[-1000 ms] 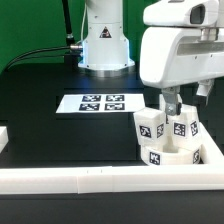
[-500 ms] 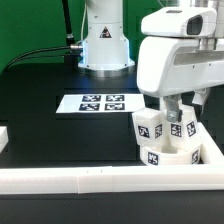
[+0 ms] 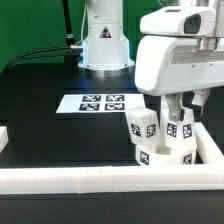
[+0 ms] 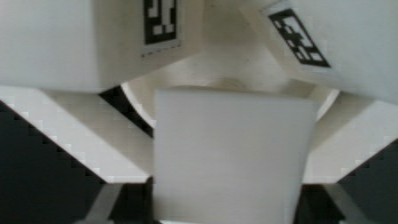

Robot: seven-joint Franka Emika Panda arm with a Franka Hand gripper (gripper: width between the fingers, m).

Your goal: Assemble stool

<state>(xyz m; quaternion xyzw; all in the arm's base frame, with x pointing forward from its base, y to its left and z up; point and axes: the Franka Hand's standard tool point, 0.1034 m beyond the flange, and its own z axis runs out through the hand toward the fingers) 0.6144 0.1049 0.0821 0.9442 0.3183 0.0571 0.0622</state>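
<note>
The white stool seat lies at the exterior view's right, in the corner of the white border rails. Tagged leg blocks stand on it: one leans at the exterior view's left, and others stand under my hand. My gripper reaches down from above, shut on a leg block. In the wrist view this leg block fills the gap between the fingers, with two other tagged legs beyond it. The seat is mostly hidden there.
The marker board lies flat on the black table behind the stool. The robot base stands at the back. A rail end sits at the exterior view's left edge, and a rail runs beside the seat.
The seat and its legs have shifted a little toward the exterior view's left, and the left leg still leans. My hand has moved slightly the same way.
</note>
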